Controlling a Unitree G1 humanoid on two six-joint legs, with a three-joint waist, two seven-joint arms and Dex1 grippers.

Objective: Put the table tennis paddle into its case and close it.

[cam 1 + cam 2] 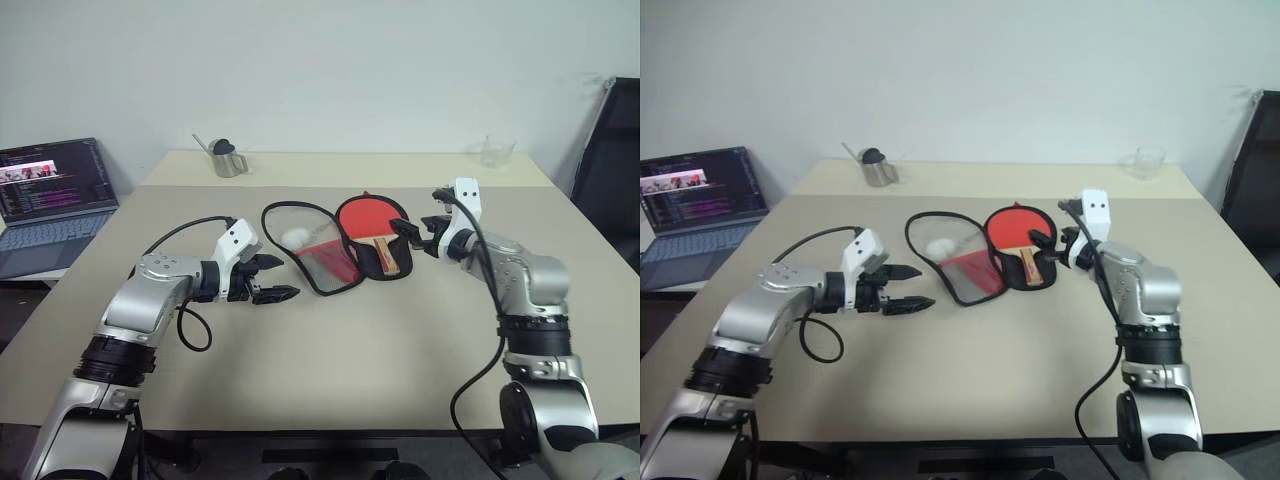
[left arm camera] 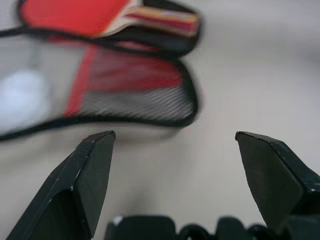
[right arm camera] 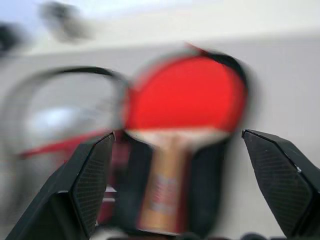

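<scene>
I see the beige worktop (image 1: 330, 380) spread wide under both arms, with a paler second surface butted against its far edge. Off beyond my left tool, past the worktop's edge, an open laptop (image 1: 52, 200) sits with its screen lit. A dark chair back (image 1: 612, 170) stands out past my right tool.

Between the two tools lies the case (image 1: 330, 245), unzipped and folded open flat. Its mesh-covered half, with a red panel and a white ball showing under the mesh, lies just ahead of my left tool (image 1: 272, 280). Its black half lies just ahead of my right tool (image 1: 408, 233). The table tennis paddle (image 1: 368, 225) rests on that black half, red face up, handle pointing back toward the near edge, close beside the right tool's fingertips.

Far beyond the left tool, a metal cup (image 1: 228, 158) with a dark lump on top and a straw-like stick stands on the paler surface. Far beyond the right tool, a clear plastic cup (image 1: 496, 150) stands near the back corner.

Both tools have their fingers spread apart and hold nothing; the left hovers above bare worktop, short of the mesh flap. Nothing lies between either tool and the case.
</scene>
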